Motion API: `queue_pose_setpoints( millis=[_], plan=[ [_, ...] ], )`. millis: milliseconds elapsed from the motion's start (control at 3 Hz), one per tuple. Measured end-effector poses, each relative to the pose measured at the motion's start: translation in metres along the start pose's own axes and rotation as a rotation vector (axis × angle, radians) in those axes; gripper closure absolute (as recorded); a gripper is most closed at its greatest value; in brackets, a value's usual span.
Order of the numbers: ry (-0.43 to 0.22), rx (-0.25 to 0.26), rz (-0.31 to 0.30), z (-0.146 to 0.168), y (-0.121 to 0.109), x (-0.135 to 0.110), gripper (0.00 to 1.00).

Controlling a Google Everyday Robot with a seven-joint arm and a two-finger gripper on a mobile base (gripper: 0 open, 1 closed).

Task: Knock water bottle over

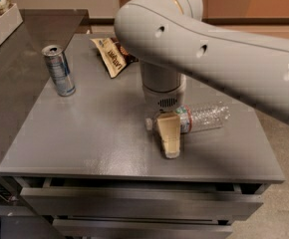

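The water bottle (207,117) lies on its side on the grey table top (94,128), right of centre. Its white cap points left and its red, white and blue label band sits near the neck. My gripper (169,142) hangs from the big white arm (209,44) and points down at the table. It stands in front of the bottle's neck end and hides part of it. I cannot tell whether it touches the bottle.
A slim silver-blue drink can (60,70) stands upright at the back left. A snack bag (112,57) lies at the back middle. A white tray (0,24) sits on the dark counter far left. Drawers (134,203) run below the table's front edge.
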State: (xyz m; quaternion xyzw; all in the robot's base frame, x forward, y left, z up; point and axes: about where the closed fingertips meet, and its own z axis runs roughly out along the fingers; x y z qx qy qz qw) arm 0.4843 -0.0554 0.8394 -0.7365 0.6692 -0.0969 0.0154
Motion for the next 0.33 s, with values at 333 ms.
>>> queue_pose_setpoints(
  millis=[333],
  plan=[
    [0.0, 0.0, 0.0, 0.0, 0.0, 0.0, 0.0]
  ],
)
